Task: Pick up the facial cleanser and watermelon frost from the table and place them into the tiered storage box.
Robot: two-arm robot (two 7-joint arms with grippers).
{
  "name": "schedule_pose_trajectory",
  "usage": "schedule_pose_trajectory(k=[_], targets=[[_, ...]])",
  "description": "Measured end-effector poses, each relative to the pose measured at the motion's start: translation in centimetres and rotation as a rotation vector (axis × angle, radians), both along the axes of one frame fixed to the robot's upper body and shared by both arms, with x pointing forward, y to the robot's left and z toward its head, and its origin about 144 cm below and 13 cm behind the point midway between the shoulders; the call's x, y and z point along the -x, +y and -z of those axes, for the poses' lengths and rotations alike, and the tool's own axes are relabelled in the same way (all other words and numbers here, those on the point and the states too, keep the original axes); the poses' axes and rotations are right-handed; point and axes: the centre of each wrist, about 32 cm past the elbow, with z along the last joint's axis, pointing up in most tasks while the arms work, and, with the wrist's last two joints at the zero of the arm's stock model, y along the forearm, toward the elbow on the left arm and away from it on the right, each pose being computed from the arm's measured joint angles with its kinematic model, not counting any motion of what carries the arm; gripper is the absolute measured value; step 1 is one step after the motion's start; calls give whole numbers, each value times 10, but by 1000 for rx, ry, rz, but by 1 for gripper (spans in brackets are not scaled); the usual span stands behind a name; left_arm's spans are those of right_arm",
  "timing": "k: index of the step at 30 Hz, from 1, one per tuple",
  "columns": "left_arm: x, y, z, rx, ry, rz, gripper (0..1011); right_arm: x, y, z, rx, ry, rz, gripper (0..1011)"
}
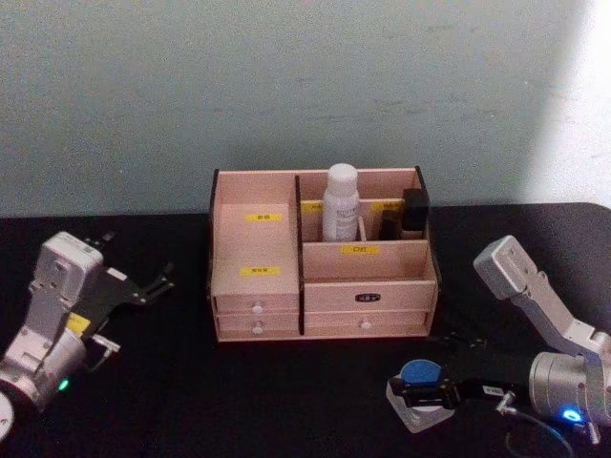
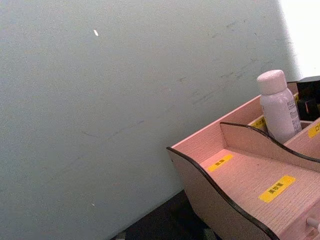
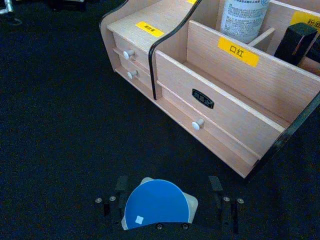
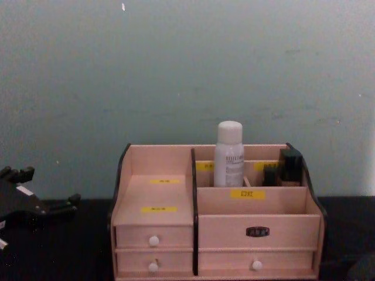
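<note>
The facial cleanser (image 1: pixel 341 202), a tall white bottle, stands upright in a back compartment of the tiered storage box (image 1: pixel 239 243); it also shows in the chest view (image 4: pixel 229 155) and both wrist views (image 2: pixel 277 107) (image 3: pixel 245 17). The watermelon frost (image 1: pixel 420 374), a squat jar with a blue lid (image 3: pixel 155 202), sits on the black table in front of the box's right end. My right gripper (image 3: pixel 170 200) is low around it, open, one finger on each side, with a small gap at one side. My left gripper (image 1: pixel 134 260) hangs open at the far left, holding nothing.
Dark cosmetic items (image 1: pixel 413 212) fill the box's back right compartment beside the bottle. The box (image 3: pixel 235 85) has stepped shelves with yellow labels and small drawers with white knobs (image 4: pixel 153 240). A pale wall rises close behind it.
</note>
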Motion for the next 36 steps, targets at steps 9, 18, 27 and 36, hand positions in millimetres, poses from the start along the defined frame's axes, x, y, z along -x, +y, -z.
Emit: schedule_pose_trajectory(k=[9,18,27,36], targets=[[0,0,0,0,0,0,1002,3,-2,0,6,3,-5,1002],[0,0,0,0,0,0,1001,4,-2,0,11,6,-15,1002],[0,0,0,0,0,0,1001,6,-1,1,24,7,-27,1002],[0,0,0,0,0,0,1001,6,1,2,44,-4,-25,1002]])
